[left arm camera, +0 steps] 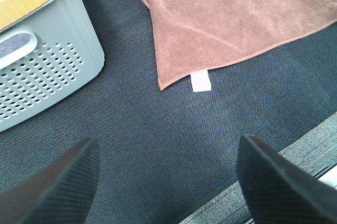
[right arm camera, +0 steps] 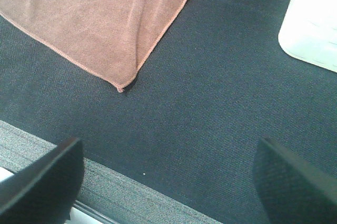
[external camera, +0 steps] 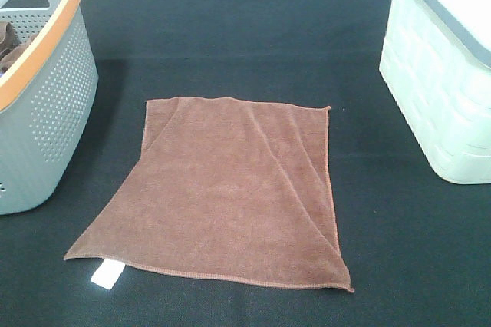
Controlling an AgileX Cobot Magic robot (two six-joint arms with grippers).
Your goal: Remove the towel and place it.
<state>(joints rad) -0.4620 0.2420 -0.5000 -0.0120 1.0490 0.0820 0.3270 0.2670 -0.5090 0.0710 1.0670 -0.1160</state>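
overhead: looks down on whole table | wrists: low, close — both share towel (external camera: pixel 230 189) corners

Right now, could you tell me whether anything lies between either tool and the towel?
Nothing visible does. Only bare black cloth lies between the open left tool and the towel, and between the open right tool and its nearest corner.

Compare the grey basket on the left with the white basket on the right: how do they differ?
The grey basket has an orange rim and small round perforations; the white basket has a grey rim and a solid woven-look wall. A bunched brown cloth shows inside the grey basket; the white basket's inside is out of view. Both are plastic and stand upright on the black mat, flanking the towel.
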